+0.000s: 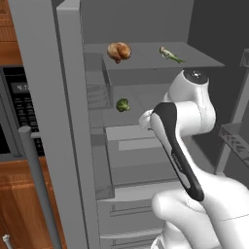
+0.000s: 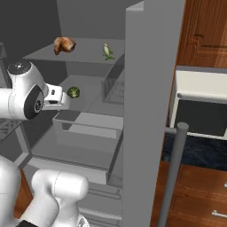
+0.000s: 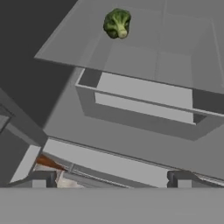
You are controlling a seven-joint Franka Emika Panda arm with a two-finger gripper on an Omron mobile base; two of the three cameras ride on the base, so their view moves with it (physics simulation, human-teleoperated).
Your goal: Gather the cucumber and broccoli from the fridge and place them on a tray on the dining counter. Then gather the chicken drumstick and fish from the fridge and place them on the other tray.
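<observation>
black microwave keypad [image 1: 22,104] in wood cabinetry [image 1: 19,204], white oven [image 2: 199,104], wooden drawers [image 2: 197,195]

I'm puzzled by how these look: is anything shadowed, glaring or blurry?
Left base view: flat, even light, no glare; the fridge interior is dim grey. Right base view: the broccoli sits in soft shade. Hand view: slightly soft, with the hand fingertips dark and fuzzy at the bottom.

all views into open fridge [image 1: 146,29]
</observation>
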